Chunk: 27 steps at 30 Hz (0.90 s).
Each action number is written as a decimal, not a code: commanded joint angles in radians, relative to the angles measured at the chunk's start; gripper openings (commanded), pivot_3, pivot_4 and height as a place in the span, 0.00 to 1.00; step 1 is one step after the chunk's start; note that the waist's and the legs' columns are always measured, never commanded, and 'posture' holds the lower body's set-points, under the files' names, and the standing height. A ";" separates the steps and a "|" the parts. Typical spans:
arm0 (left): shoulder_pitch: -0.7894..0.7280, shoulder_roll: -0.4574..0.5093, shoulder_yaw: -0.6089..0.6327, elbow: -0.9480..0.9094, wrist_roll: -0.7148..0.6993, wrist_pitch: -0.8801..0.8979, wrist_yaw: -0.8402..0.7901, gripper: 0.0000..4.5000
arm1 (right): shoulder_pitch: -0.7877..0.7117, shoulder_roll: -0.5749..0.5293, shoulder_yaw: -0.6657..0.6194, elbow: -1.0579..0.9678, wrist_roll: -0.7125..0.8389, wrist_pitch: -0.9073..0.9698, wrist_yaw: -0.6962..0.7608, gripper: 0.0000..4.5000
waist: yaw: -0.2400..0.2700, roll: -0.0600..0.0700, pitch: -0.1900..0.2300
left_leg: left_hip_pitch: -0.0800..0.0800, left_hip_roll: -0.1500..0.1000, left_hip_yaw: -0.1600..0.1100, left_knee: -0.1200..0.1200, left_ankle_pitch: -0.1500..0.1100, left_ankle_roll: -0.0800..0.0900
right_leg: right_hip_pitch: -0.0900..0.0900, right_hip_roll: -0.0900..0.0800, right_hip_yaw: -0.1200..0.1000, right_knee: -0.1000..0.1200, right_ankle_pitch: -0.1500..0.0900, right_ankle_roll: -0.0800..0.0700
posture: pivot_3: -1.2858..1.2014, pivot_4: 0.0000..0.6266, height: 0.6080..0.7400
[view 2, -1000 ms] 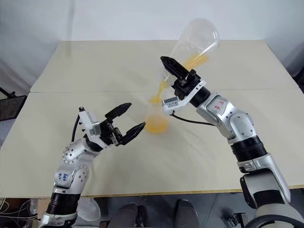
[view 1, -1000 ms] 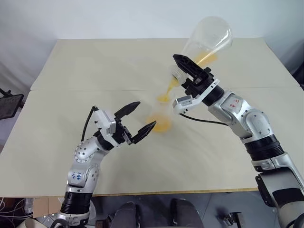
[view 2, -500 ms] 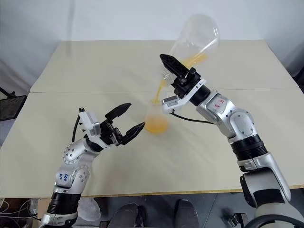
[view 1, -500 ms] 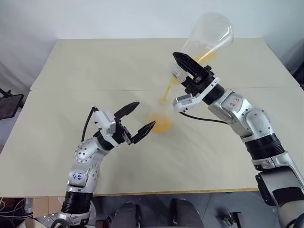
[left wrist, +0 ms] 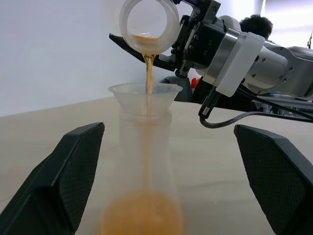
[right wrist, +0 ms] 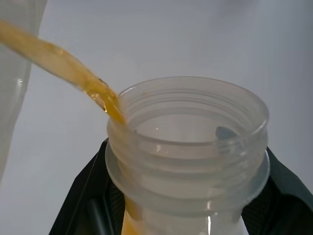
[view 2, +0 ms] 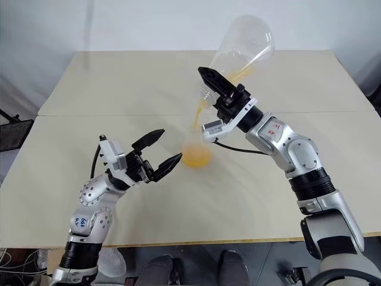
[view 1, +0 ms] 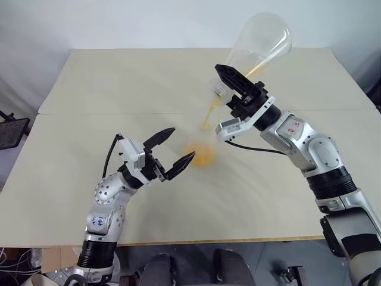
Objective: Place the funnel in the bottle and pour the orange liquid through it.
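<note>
Near the middle of the pale table (view 1: 89,77), the bottle (left wrist: 145,186) stands upright with the funnel (left wrist: 145,93) seated in its neck, rim upward. Orange liquid (left wrist: 148,73) falls in a thin stream from the mouth of a large clear flask (view 1: 259,44) into the funnel, and more of it has pooled in the bottle's wide base (a blurred orange patch in the head views). A streak of liquid also lies along the lower inside wall of the flask.

The right gripper (view 1: 229,83) holds the flask above and beyond the bottle, its two black fingers clamped tight on the flask's threaded neck, one on each side. The flask is tipped with its mouth down toward the funnel and its broad base raised high and away.

The left gripper (view 1: 175,149) hovers just beside the bottle on the robot's near-left side, its fingers spread wide with nothing between them. In the left wrist view the bottle sits between the two fingers (left wrist: 63,171), clear of both.
</note>
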 commanded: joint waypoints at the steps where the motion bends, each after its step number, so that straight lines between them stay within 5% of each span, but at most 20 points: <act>1: -0.001 -0.004 -0.005 -0.023 0.003 -0.021 -0.003 1.00 | -0.023 -0.020 -0.008 -0.018 -0.002 0.011 -0.026 0.55 | 0.000 0.000 0.000 | 0.000 0.000 0.000 0.000 0.000 0.000 | 0.000 0.000 0.000 0.000 0.000 0.000 | 0.52 0.24 1.00; 27: -0.008 -0.005 -0.002 -0.018 0.006 -0.028 -0.002 1.00 | -0.019 -0.018 -0.004 -0.014 -0.019 0.022 -0.056 0.55 | 0.000 0.000 0.000 | 0.000 0.000 0.000 0.000 0.000 0.000 | 0.000 0.000 0.000 0.000 0.000 0.000 | 0.52 0.24 1.00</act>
